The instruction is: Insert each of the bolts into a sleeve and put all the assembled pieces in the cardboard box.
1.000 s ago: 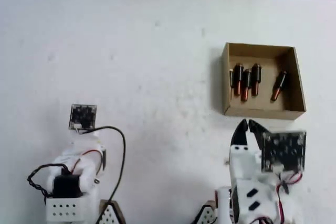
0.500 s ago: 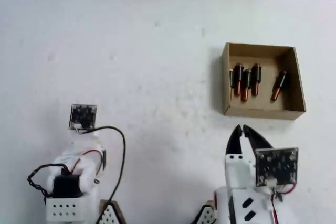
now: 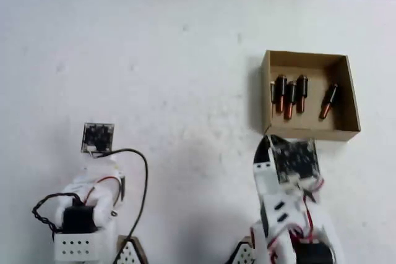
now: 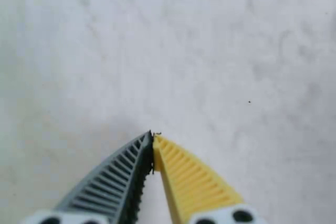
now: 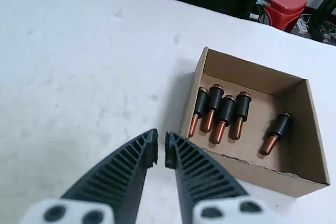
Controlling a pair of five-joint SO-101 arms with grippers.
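The cardboard box [image 3: 349, 100] stands at the right of the table. Several assembled pieces, black sleeves with copper bolt ends, lie in it: a row side by side [image 3: 288, 97] and one apart [image 3: 328, 101]. The right wrist view shows the same box [image 5: 302, 129], the row [image 5: 223, 111] and the lone piece [image 5: 275, 132]. My right gripper [image 5: 160, 148] hovers just short of the box's near left corner, shut but for a thin slit, holding nothing; from above its tips [image 3: 268, 141] sit by that corner. My left gripper [image 4: 153, 137] is shut and empty over bare table.
The left arm [image 3: 83, 208] rests folded at the table's near left edge with a looping black cable [image 3: 143, 177]. The white table [image 3: 154, 60] stretches bare to the left and far side. A red stool [image 5: 283, 3] stands beyond the table.
The right arm has swung left and turned, bringing its gripper tips from the box's front wall toward its near left corner, fingers closing. The left arm has not moved.
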